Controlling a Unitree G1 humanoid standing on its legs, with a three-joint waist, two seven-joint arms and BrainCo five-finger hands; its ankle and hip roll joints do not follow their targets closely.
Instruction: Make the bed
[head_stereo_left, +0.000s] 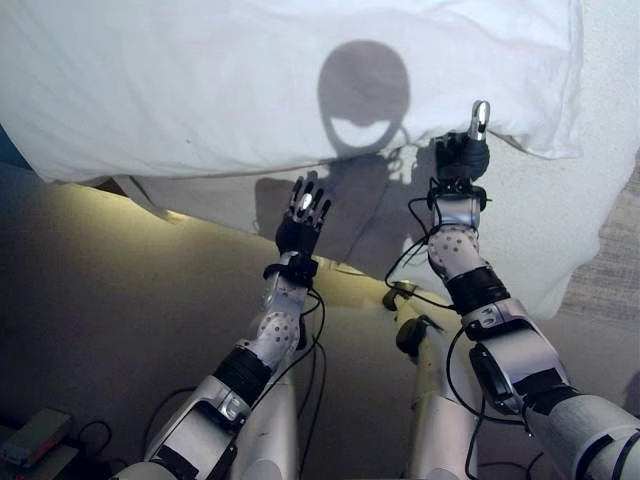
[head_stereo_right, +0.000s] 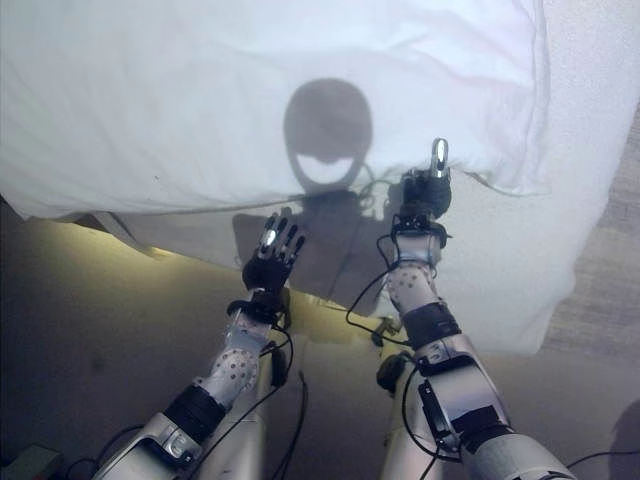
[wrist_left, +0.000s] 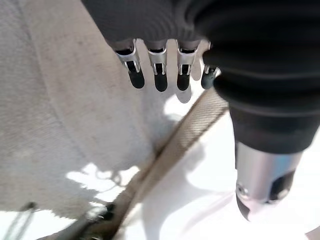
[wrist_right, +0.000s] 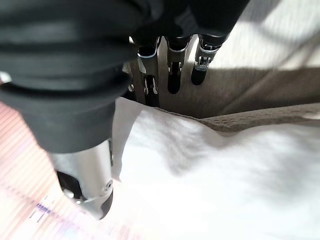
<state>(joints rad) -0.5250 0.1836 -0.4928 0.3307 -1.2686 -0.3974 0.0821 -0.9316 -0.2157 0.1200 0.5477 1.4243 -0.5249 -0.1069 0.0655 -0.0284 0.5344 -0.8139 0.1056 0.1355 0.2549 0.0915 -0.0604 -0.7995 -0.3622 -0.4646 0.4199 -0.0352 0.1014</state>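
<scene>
A thick white duvet (head_stereo_left: 250, 80) lies across the bed, its lower edge overhanging the white sheet (head_stereo_left: 545, 215) on the bed's side. My right hand (head_stereo_left: 462, 155) is at that edge, near the duvet's corner. Its thumb points up over the white cloth (wrist_right: 225, 180) and its straight fingers (wrist_right: 172, 75) reach underneath, towards the beige mattress band (wrist_right: 260, 117). My left hand (head_stereo_left: 300, 225) is raised in front of the bed's side, a little below the duvet edge. It is open with straight fingers (wrist_left: 160, 75), holding nothing.
Grey floor (head_stereo_left: 100, 300) runs along the bed, lit by a warm glow from under the frame. A small flat box (head_stereo_left: 35, 435) with cables sits at the lower left. Patterned carpet (head_stereo_left: 610, 275) shows at the right.
</scene>
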